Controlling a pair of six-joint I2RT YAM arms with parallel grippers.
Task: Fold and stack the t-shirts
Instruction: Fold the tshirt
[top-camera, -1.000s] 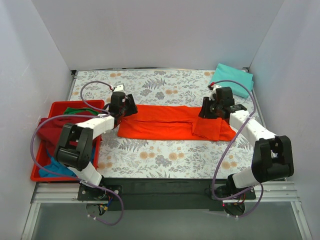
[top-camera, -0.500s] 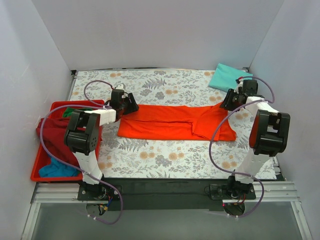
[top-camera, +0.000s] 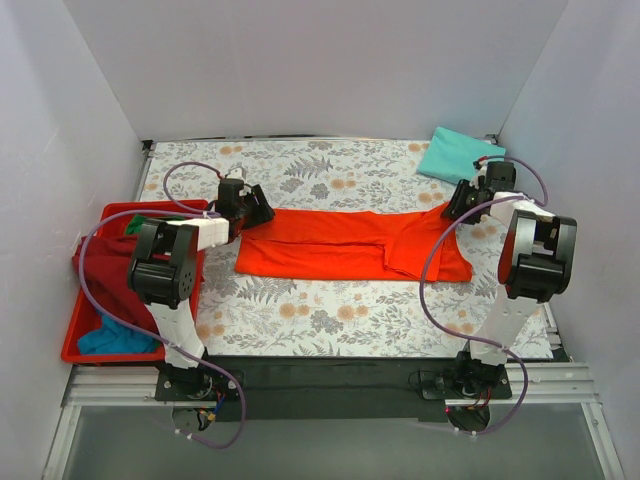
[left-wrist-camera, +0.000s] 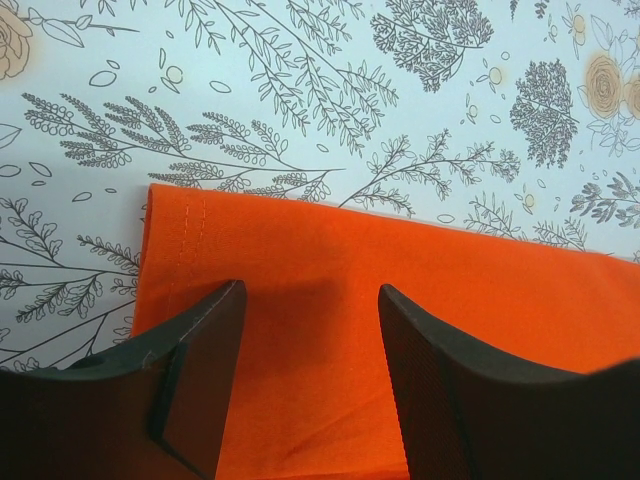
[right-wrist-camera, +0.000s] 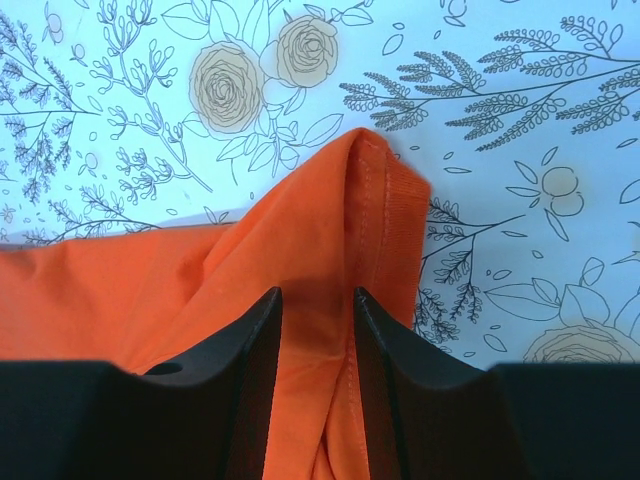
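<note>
Shirts fill the rigid red plastic tray (top-camera: 115, 355) at far left: a maroon cloth shirt (top-camera: 100, 270), a green cloth shirt (top-camera: 140, 222) and a blue cloth shirt (top-camera: 105, 340). The left gripper (left-wrist-camera: 310, 335), fingers spread and released, sits over the left end of the bright orange-red cloth t-shirt (top-camera: 330, 245), which is stretched as a long band across the flower-printed table cover (top-camera: 330, 310). The right gripper (right-wrist-camera: 312, 320) is part open over the t-shirt's right corner hem. A folded mint-teal cloth t-shirt (top-camera: 460, 152) lies in the far right corner.
</note>
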